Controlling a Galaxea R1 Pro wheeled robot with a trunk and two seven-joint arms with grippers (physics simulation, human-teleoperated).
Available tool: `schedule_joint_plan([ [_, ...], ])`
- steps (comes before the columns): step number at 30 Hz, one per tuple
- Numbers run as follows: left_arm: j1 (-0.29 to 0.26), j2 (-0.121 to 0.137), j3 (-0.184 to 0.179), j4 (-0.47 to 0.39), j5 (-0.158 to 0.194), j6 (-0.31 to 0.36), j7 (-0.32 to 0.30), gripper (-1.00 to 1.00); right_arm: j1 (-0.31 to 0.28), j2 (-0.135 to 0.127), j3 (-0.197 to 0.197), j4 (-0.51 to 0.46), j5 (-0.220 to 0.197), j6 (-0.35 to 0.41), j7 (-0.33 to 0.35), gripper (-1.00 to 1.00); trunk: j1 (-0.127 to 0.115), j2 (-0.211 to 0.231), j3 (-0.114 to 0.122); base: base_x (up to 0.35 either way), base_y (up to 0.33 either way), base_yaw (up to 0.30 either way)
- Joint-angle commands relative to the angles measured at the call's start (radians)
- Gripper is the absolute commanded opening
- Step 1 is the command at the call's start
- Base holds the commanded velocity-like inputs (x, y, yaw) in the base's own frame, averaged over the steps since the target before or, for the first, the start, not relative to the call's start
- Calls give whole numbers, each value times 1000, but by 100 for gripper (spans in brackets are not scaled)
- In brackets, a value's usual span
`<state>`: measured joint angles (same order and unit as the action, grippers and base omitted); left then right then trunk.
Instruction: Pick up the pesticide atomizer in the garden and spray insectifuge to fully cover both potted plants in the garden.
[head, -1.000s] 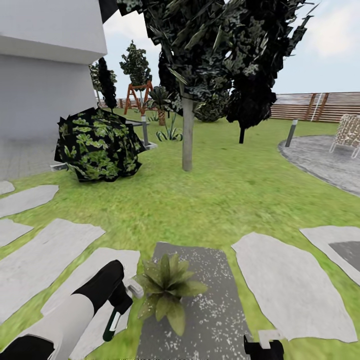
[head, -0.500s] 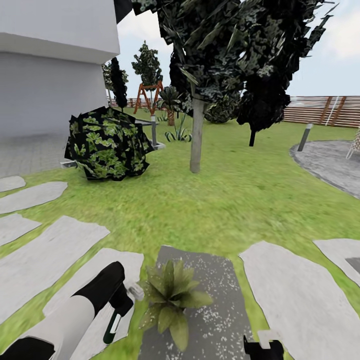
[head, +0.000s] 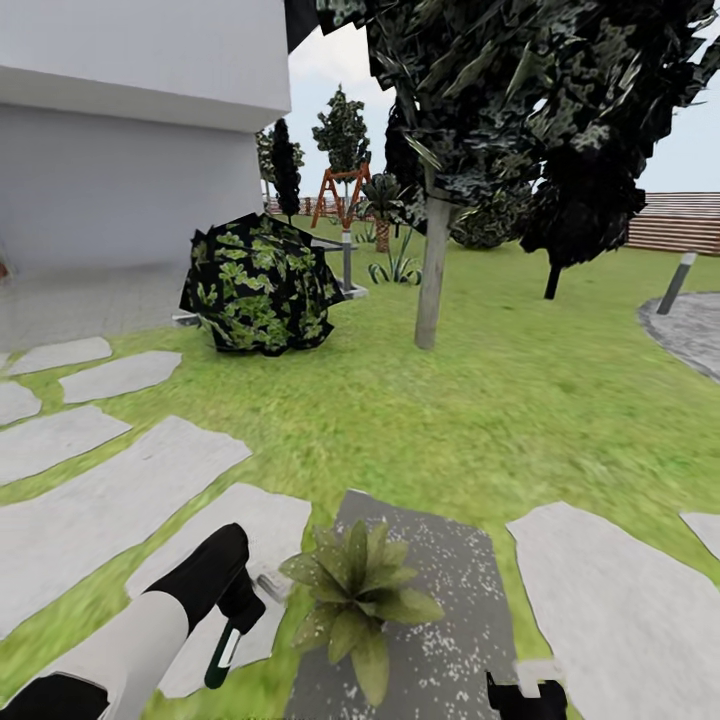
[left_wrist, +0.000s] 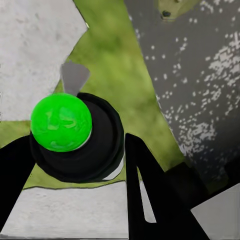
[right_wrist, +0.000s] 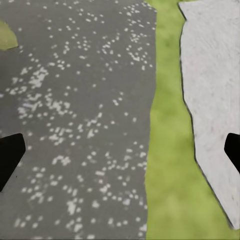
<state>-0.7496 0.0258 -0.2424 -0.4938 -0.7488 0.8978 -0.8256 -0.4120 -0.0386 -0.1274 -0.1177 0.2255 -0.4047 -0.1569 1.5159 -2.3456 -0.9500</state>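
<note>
One potted plant (head: 360, 605), a low rosette of olive-green leaves, sits on a dark speckled slab (head: 450, 600) just in front of me. Beside its left side is my left gripper (head: 240, 612). In the left wrist view this gripper (left_wrist: 77, 145) is shut on the pesticide atomizer (left_wrist: 80, 160), a small black round bottle whose top (left_wrist: 61, 122) shows bright green, with a grey nozzle (left_wrist: 74, 77) pointing away. My right gripper (head: 525, 695) hangs low at the picture's edge; its wrist view shows it (right_wrist: 120, 152) open over the slab, holding nothing.
Pale stepping slabs (head: 100, 510) cross the lawn on both sides. A big dark leafy bush (head: 262, 285) and a tree trunk (head: 432, 270) stand ahead, a white building wall (head: 120, 180) at left. A slat fence (head: 680, 225) and a paved patch (head: 690, 330) lie far right.
The whole head picture has shifted right, so the camera has turned left. Both arms keep their places in the view. The left gripper still holds the atomizer beside the plant.
</note>
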Motion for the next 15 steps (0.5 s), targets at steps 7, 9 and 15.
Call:
schedule_joint_plan([
  [7,1,-3,-10,-2,-9,1,-10,-100,-1,0,-8,1,11,-3,-3,100,0,0,-1,53,-62,189],
  [9,1,-2,-10,-2,-9,1,-10,-100,-1,0,-8,1,10,-3,-3,100,0,0,-1,161,-207,16],
  [15,1,-1,-7,-2,-9,1,-10,-100,-1,0,-8,1,10,-3,-3,100,0,0,-1,171,-224,96],
])
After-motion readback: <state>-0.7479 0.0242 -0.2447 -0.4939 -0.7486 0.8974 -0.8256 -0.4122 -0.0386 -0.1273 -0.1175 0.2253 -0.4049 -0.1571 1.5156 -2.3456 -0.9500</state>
